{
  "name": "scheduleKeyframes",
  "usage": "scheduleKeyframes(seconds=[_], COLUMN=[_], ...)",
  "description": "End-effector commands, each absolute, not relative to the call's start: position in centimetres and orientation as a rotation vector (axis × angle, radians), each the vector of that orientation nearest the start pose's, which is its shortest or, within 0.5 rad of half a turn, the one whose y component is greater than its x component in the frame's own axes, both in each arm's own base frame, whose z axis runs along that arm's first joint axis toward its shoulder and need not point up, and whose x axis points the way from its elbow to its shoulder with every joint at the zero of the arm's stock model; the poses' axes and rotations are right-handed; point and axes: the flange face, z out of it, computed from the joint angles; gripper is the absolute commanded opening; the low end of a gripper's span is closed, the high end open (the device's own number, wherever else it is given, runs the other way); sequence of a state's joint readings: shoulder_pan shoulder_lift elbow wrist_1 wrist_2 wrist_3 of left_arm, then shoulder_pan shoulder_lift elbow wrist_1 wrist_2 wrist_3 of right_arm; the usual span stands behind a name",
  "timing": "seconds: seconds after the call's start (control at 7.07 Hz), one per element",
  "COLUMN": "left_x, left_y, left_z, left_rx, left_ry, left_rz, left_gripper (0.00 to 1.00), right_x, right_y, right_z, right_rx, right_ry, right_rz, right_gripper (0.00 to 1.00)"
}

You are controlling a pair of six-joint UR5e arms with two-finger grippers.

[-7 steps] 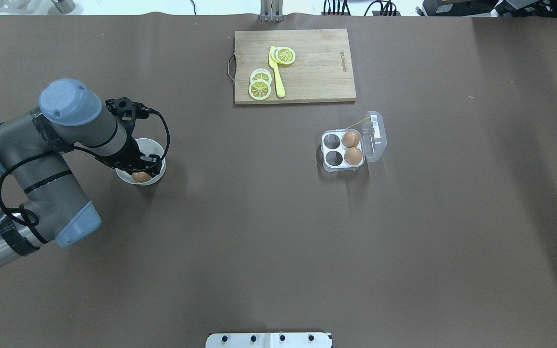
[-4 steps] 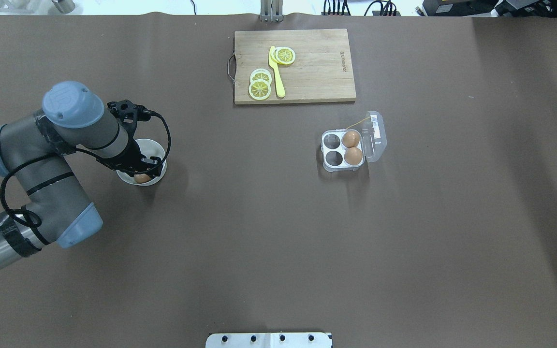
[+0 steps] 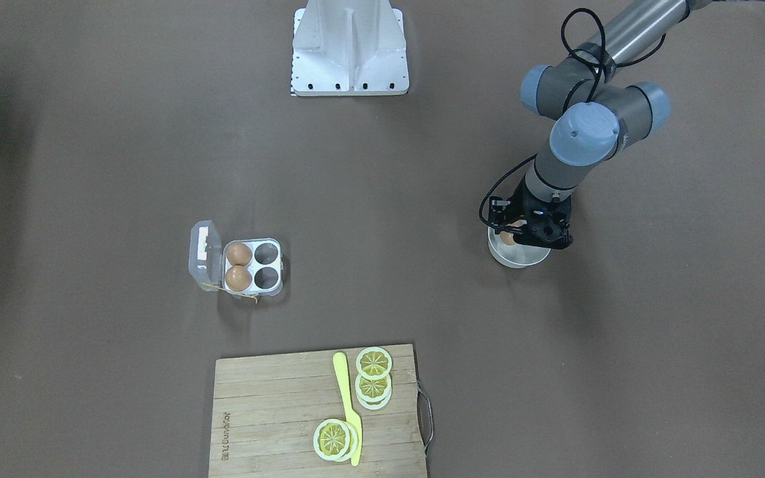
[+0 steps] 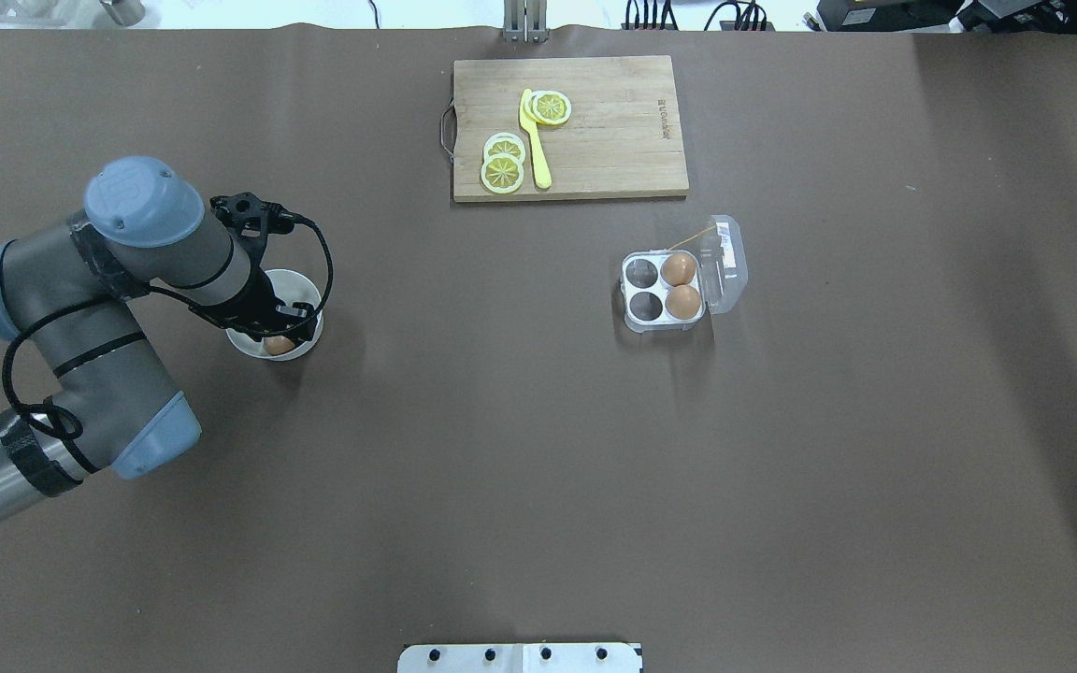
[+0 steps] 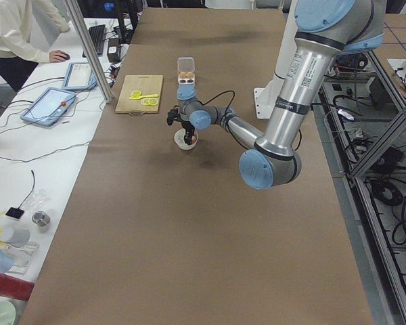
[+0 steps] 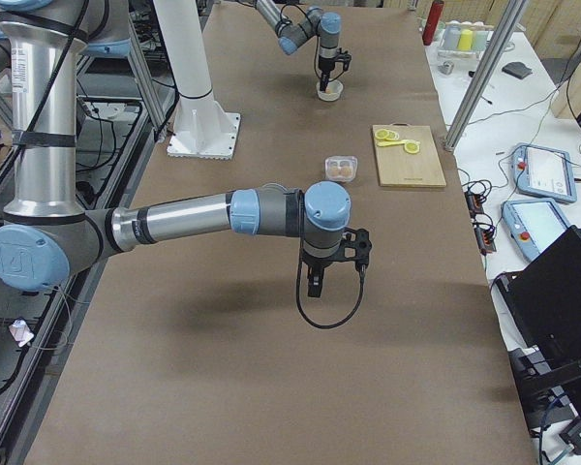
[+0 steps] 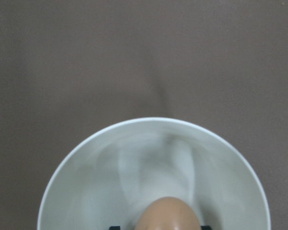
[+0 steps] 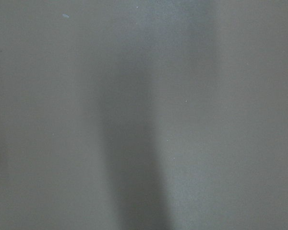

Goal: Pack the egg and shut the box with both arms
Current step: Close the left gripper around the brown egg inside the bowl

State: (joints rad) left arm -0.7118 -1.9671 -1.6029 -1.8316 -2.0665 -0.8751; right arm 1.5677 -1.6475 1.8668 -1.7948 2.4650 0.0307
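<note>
three eggs (image 4: 279, 345), one box (image 4: 643, 304), one bowl (image 4: 288, 274)

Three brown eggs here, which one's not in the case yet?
The light-brown egg in the round white bowl; the other two eggs sit in cells of the clear-plastic egg case, next to its open lid.

The left arm (image 4: 181, 262) is grey and silver tubing with rounded light-blue joint caps, black tape bands and a looping black cable (image 4: 329, 271). The right arm (image 6: 174, 218) matches it: silver forearm, grey links, blue caps.
</note>
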Motion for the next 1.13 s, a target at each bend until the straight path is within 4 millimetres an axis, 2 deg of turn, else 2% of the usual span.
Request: scheduleKeyframes(seconds=[0.0,0.28,0.71,0.99], left_x=[44.0,44.1,44.0,43.1], left_y=[-49.3,-49.4,-49.4,-49.8], left_z=[39.1,39.1,39.3,38.6], left_rx=[0.076,0.076,0.076,0.086], left_ry=[0.828,0.828,0.825,0.836], left_rz=[0.159,0.159,0.156,0.15], left_gripper=[0.64,0.64,0.3,0.16], right_x=[5.4,5.4,5.4,5.4], right_y=[-45.0,-45.0,-45.0,-44.9], right_z=[56.4,56.3,56.2,56.3], right_rx=[-0.019,-0.018,-0.017,-0.018], right_ry=[-0.894,-0.894,-0.894,-0.894], right_rz=[0.028,0.027,0.026,0.027], right_gripper=[1.0,1.0,1.0,1.0])
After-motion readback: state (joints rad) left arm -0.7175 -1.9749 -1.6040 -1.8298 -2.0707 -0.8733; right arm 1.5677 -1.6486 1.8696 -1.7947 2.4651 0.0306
